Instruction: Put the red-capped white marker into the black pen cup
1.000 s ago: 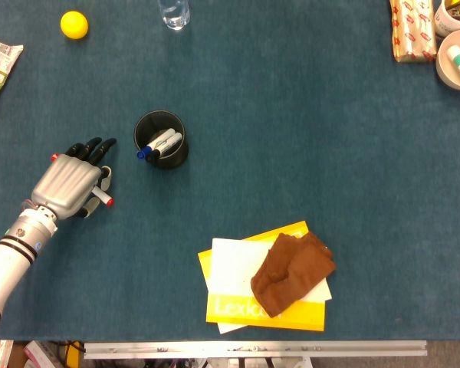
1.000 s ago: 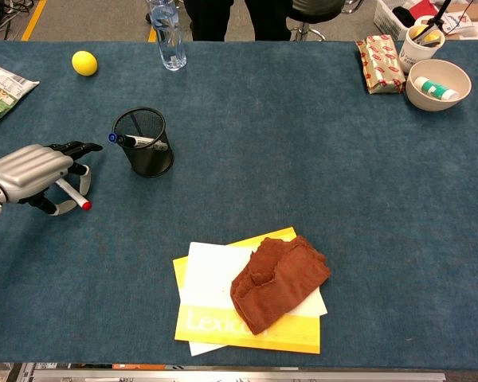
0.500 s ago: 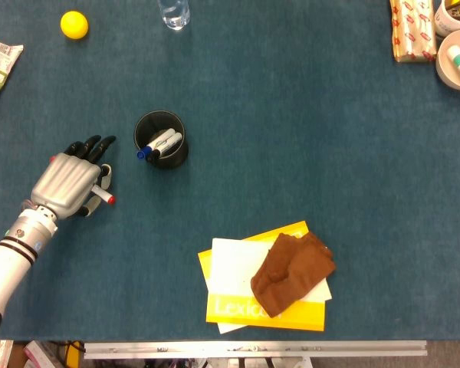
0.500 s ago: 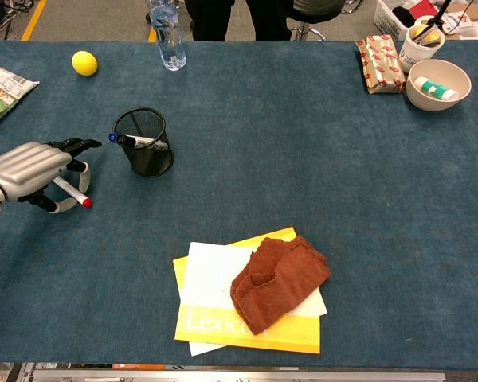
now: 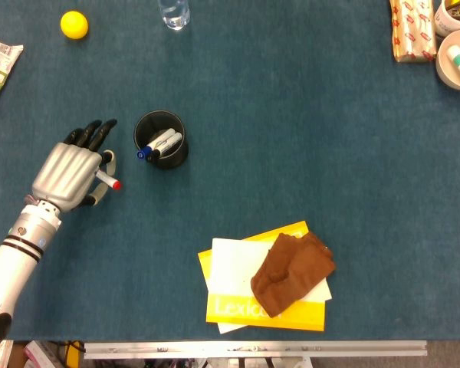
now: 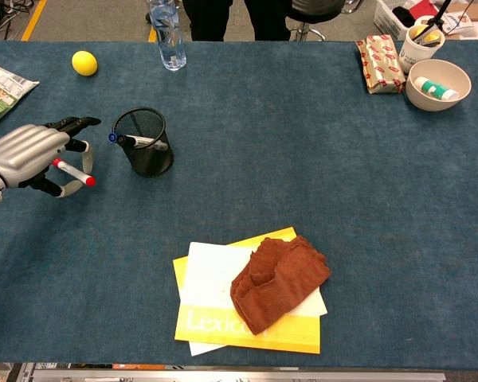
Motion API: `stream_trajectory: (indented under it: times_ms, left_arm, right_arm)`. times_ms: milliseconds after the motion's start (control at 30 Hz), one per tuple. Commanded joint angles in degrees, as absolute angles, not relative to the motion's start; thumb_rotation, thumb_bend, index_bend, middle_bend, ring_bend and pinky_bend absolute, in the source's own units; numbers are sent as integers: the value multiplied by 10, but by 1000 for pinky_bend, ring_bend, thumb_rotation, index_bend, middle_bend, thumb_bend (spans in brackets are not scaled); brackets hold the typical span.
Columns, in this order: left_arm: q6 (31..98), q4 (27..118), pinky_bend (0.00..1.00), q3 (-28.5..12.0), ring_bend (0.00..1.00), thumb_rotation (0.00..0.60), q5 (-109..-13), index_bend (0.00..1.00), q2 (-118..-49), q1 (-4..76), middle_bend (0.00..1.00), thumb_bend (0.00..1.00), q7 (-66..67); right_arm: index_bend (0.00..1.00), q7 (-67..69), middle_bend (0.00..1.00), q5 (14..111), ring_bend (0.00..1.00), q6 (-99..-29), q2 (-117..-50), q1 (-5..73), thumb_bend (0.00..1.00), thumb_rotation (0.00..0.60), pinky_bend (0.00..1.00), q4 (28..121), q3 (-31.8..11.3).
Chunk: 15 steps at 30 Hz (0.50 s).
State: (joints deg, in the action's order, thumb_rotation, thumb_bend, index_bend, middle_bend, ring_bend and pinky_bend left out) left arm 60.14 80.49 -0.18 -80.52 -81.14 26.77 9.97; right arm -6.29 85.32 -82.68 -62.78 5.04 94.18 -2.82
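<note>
My left hand [image 5: 67, 174] [image 6: 30, 155] grips the red-capped white marker [image 5: 108, 181] [image 6: 75, 174], lifted off the blue table at the left. The marker's red cap sticks out toward the right from under the palm. The black mesh pen cup [image 5: 162, 139] [image 6: 143, 142] stands upright just right of the hand, a short gap away, holding several markers with blue and black caps. My right hand is in neither view.
A yellow ball [image 5: 74, 24] and a clear bottle [image 6: 166, 32] stand at the back left. A brown cloth [image 5: 292, 273] lies on white paper and a yellow book [image 5: 238, 308] at the front. Bowl [image 6: 438, 83] and snack pack [image 6: 379, 62] are back right.
My left hand has risen and shifted slightly away and right, carrying the marker off the table, closer to the cup.
</note>
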Motion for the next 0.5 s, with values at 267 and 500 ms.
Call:
stream_trajectory:
  times_ms: [267,500]
  left_arm:
    - [665,803,158,-30,0,600,-801,549,-830,254,0,345,131]
    - [698,800,158,-49,0,600,-792,556,-847,248,0,345,144]
  right_arm:
    - [126,-63,223,853,135,-824,-629,51,0,600,296,941,-28]
    - [126,-63,222,851,135,-823,-630,52,0,600,296,940,-28]
